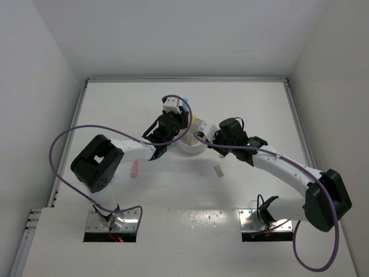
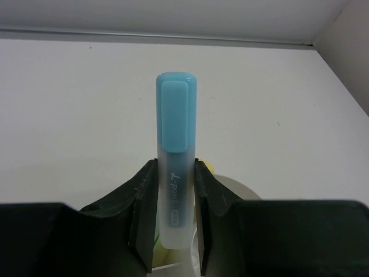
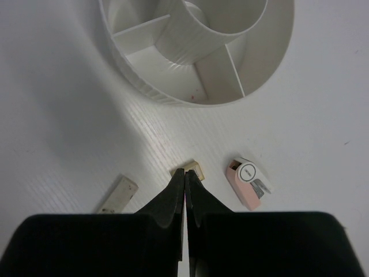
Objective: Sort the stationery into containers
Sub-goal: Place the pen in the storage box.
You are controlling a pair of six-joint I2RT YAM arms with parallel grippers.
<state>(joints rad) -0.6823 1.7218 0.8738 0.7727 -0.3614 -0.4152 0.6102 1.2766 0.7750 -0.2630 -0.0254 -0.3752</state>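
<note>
I count one round white organiser (image 3: 147,86). Markers I can make out: at least three, a light-blue marker (image 2: 174,161), a pink marker (image 1: 134,169) and a yellow marker. Small things beside the organiser: three, a tan block (image 3: 195,169), a pink-and-white mini stapler and a pale flat block (image 3: 118,195).

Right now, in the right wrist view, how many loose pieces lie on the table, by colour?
Tan block: 1
Pale block: 1
Pink-and-white mini stapler: 1
Total: 3
</note>
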